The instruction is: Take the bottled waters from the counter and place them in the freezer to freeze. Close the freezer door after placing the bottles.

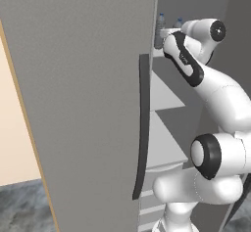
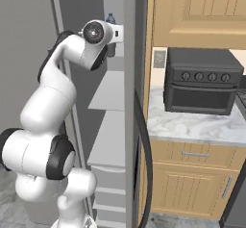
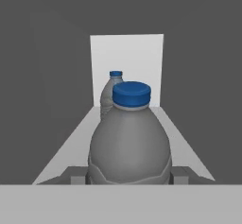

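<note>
Claw (image 3: 129, 176) is clamped on the nearer small translucent grey plastic bottle with a blue cap (image 3: 130, 140), its dark tips flanking the base at 3 and 9 o'clock. You are on the placing step: this bottle sits on or just over the pale grey upper shelf (image 3: 71, 147) of the grey freezer compartment (image 1: 169, 86). The second matching bottle (image 3: 112, 90) stands behind at 12 o'clock. Next, I judge, carry it further in, let go, back straight out, then swing the tall matte grey freezer door (image 1: 83, 104) shut
</note>
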Controlling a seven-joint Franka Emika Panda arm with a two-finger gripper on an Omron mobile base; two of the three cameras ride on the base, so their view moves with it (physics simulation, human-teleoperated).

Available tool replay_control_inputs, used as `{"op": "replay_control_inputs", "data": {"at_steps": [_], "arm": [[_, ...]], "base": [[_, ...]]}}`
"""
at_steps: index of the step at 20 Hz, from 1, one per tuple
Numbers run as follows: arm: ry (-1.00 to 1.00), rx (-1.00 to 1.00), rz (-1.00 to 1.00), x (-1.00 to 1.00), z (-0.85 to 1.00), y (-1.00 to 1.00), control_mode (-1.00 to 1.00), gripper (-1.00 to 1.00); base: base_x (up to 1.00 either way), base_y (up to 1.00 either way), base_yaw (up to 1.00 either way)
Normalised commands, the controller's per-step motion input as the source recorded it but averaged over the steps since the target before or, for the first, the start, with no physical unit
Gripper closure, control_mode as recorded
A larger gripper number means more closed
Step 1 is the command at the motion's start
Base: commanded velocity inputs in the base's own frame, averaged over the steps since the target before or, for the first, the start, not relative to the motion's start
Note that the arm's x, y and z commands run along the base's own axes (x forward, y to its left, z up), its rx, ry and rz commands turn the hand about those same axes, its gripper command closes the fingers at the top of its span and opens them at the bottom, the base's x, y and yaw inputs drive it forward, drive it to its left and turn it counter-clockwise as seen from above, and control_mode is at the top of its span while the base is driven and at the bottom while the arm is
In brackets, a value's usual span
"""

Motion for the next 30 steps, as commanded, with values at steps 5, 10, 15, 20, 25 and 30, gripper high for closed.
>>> {"op": "replay_control_inputs", "data": {"at_steps": [5,10,15,20,25,30], "arm": [[0.00,0.00,0.01,0.25,0.00,-0.02,-1.00,1.00],[0.00,0.00,0.01,0.32,0.00,-0.07,-1.00,1.00],[0.02,-0.01,0.02,0.33,-0.07,-0.14,-1.00,1.00],[0.00,-0.03,0.01,0.21,-0.01,-0.07,-1.00,1.00],[0.00,-0.03,0.02,0.13,-0.02,-0.02,-1.00,1.00],[0.00,-0.02,0.01,0.11,-0.15,0.00,-1.00,1.00]], "base": [[0.00,0.00,0.00],[0.00,0.00,0.00],[0.00,0.00,0.00],[0.00,0.00,0.00],[0.00,0.00,0.00],[0.00,0.00,0.00]]}}
